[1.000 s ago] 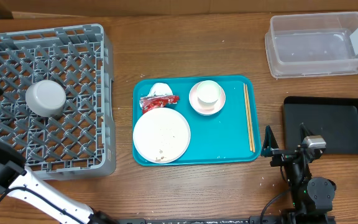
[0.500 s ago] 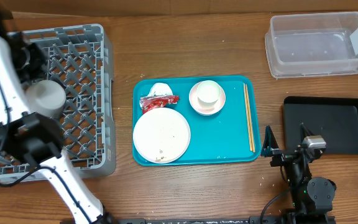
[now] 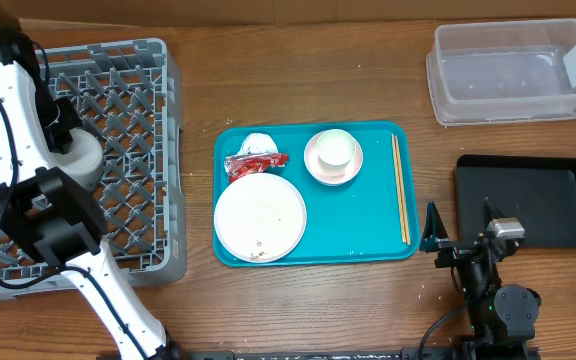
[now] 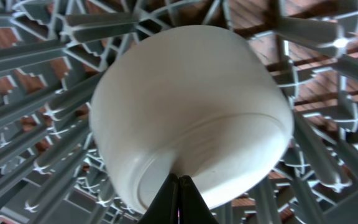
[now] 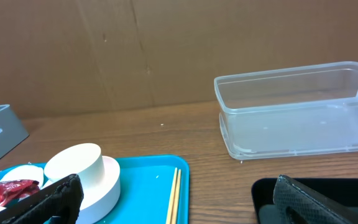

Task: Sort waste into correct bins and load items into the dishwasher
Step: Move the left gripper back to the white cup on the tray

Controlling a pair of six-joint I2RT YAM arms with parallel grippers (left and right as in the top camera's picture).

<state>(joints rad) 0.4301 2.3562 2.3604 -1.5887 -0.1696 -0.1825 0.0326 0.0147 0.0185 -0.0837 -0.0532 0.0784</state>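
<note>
At the near edge of the table the right gripper [image 3: 458, 222] sits with fingers spread wide and nothing between them. It is just off the near right corner of the teal serving tray [image 3: 368, 225] and beside the black tray [image 3: 538, 205]. A careless reach forward could clip the serving tray's rim and jolt everything on it.

The large white plate [image 3: 260, 218] at that tray's near left corner carries a few rice grains [image 3: 259, 243]. If it is tilted for racking before it is scraped, the grains would likely scatter. The red wrapper [image 3: 255, 163] touches the plate's far rim, with the white tissue [image 3: 258, 144] behind it, so lifting the plate may drag either one. The small white cup [image 3: 335, 148] stands inside the pinkish-white bowl [image 3: 333, 172], and a grab at the bowl alone could topple it. The chopsticks [image 3: 400, 190] lie flat along the tray's right edge, thin enough to slip out of a pinch.

Further back, the white bowl [image 4: 191, 112] rests upside down on the lattice of the dish rack [image 3: 138, 90], toward its left side. The left gripper [image 4: 179, 194], fingers pressed together and holding nothing, points at the bowl's rim. I cannot tell whether it touches, but a push from there might skid or tip the bowl.

The clear tub [image 3: 508, 70] waits at the far right corner, a long carry for loose waste
</note>
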